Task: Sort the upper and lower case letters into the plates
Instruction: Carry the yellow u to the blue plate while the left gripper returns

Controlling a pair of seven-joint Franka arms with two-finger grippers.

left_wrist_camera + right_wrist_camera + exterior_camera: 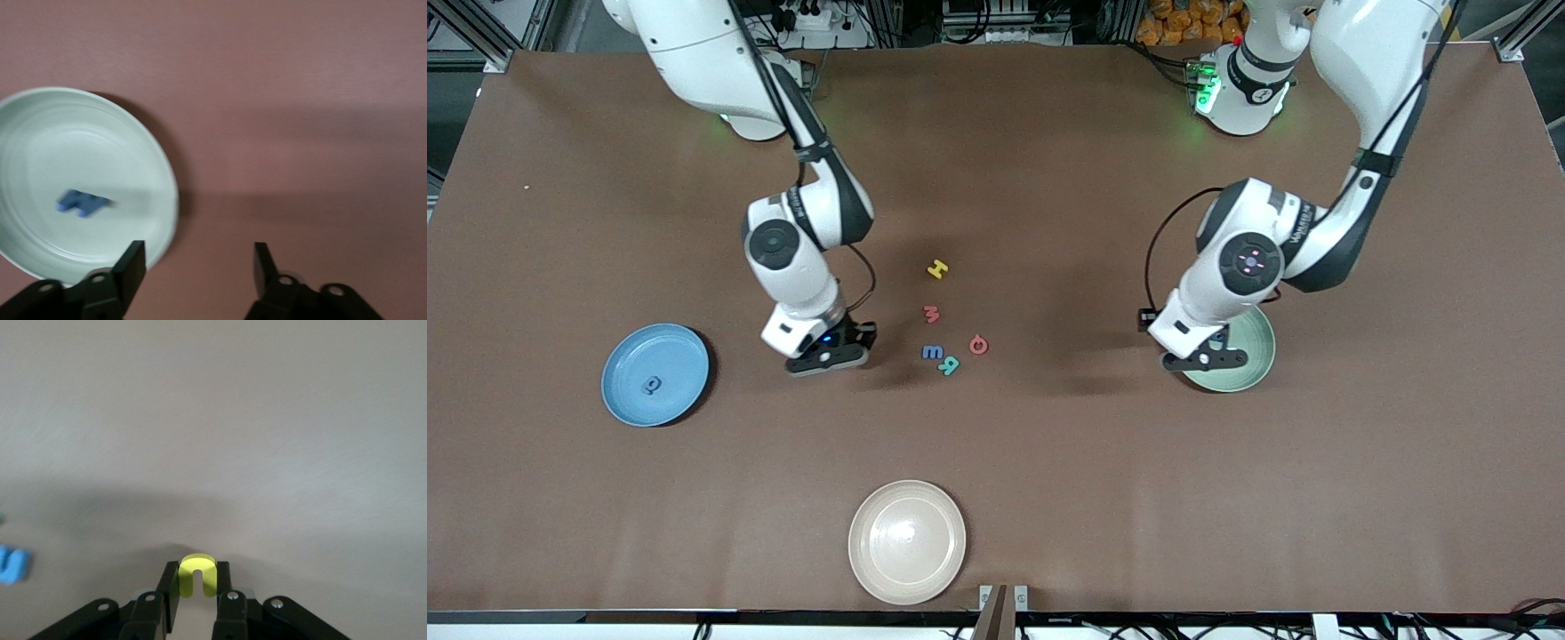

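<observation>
Our right gripper (197,600) is pinched on a small yellow letter (197,575), low over the table (1049,498) beside the letter cluster. Left gripper (199,267) hangs spread over the green plate (40,133), holding nothing; a blue letter (81,202) lies in that plate. Still loose mid-table: yellow H (936,269), pink letter (931,313), blue letter (933,352), teal R (950,364), pink ring-shaped letter (978,345). Blue plate (627,391) w/ one letter (651,385) sits toward the right arm's end. Step, we judge: pick done. Next: lift, carry to the matching plate, prob. the blue one, release inside the rim.
</observation>
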